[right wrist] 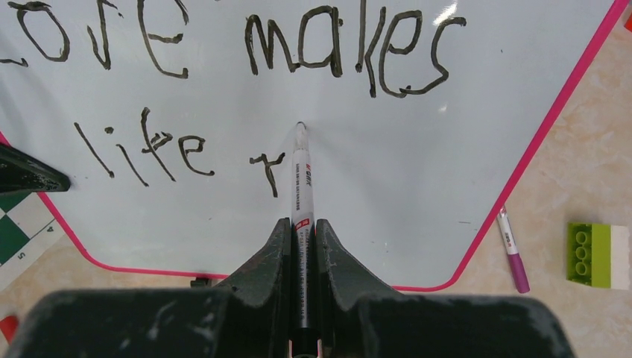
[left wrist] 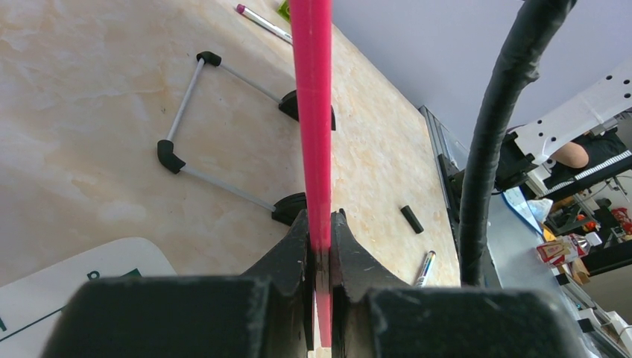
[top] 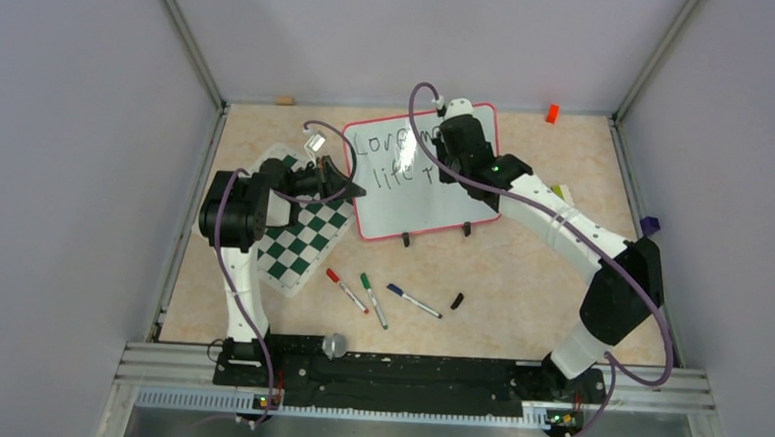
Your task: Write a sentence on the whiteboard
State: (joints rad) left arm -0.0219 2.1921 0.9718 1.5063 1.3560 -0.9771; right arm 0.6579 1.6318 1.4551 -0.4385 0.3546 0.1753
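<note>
**Writing station, seen from above and from both wrists.** Pale grey walls (top: pixel 66 162) enclose a beige marbled tabletop (top: pixel 521 276). Under the right gripper (right wrist: pixel 302 224) lies the glossy white rectangular whiteboard (right wrist: pixel 417 186), red-framed, on small black feet. A green-and-white checkered mat (top: pixel 302 244) lies beside the left gripper (left wrist: pixel 319 224), whose jaws pinch the board's red edge. The right gripper's jaws clamp a slim white marker pen (right wrist: pixel 300 179), its tip touching the board just right of the "r". Ahead of these jaws, the black handwritten sentence (top: pixel 395 157) reads "Love makes / life r".
</note>
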